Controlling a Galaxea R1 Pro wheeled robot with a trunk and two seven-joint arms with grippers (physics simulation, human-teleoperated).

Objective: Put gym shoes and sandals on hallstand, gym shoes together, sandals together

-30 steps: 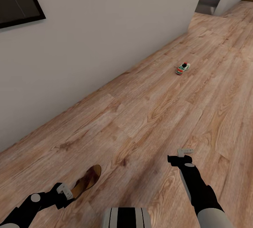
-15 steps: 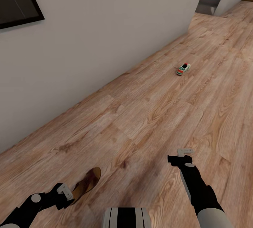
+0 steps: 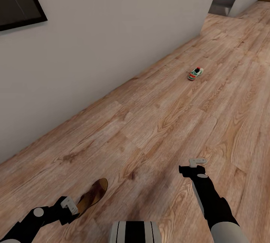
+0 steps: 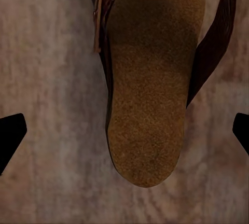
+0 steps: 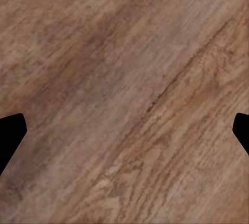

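Since the flat brown sandal with its tan footbed and dark maroon straps [image 4: 150, 89] lies on the light wood-plank corridor floor [image 3: 161, 123] directly beneath the left claw [image 3: 69, 204], a good pick would bring the spread fingers straight down astride the narrow heel end before pinching. That arm reaches low and forward, claw released, while the right claw [image 3: 197, 160], also released and empty, hovers over bare planks. One white, green-striped gym shoe [image 3: 195, 73] sits well apart near the wall.
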